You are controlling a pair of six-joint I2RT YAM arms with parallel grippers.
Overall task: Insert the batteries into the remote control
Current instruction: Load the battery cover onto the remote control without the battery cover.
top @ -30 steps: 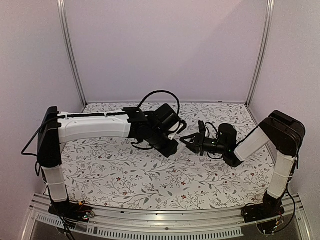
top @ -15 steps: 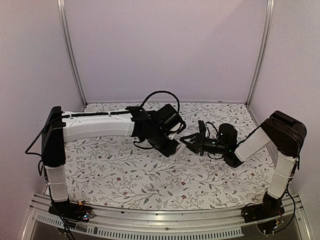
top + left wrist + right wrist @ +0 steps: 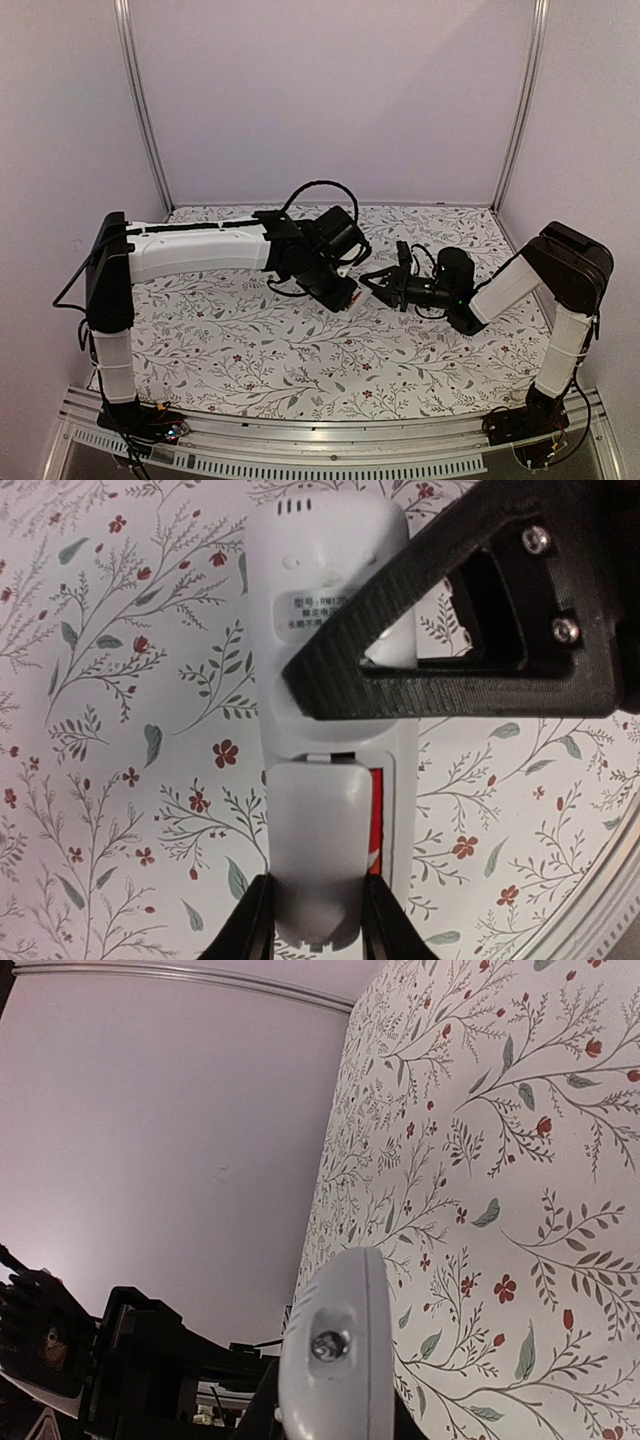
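From above, left jaws (image 3: 347,292) and right jaws (image 3: 372,283) meet over the worktop (image 3: 250,350). Left wrist: nipped shut on the battery cover (image 3: 318,850), red battery (image 3: 377,820) alongside. Right wrist: clamped on the remote control (image 3: 330,1360), likely light and slick; hold its long edges.

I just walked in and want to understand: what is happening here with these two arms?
The right pincer grips the white remote control, with its back showing. The left pincer holds the battery cover over the compartment. A red battery shows beside the cover, which is not yet fully seated.
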